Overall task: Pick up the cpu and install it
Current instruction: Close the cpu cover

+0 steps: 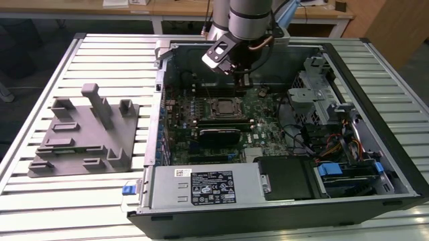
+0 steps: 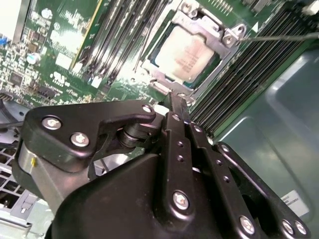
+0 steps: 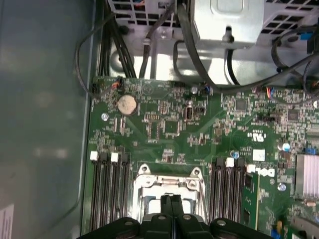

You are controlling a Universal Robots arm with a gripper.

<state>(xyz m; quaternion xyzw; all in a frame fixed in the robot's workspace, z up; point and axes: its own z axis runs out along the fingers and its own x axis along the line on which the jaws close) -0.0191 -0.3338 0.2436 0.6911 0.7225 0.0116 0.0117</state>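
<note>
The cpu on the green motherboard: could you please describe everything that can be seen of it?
The cpu is a small flat square chip with a pale silver metal top bearing faint print. It lies flat, seated on the green motherboard, ringed by a silver metal frame with corner screws, between rows of black memory slots. The black gripper, fingers shut together and empty, hangs by that frame's edge; contact with the chip cannot be told.

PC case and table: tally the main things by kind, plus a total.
PC case: 1
grey tray: 1
cpu: 1
coin cell: 1
gripper: 1
Total: 5
</note>
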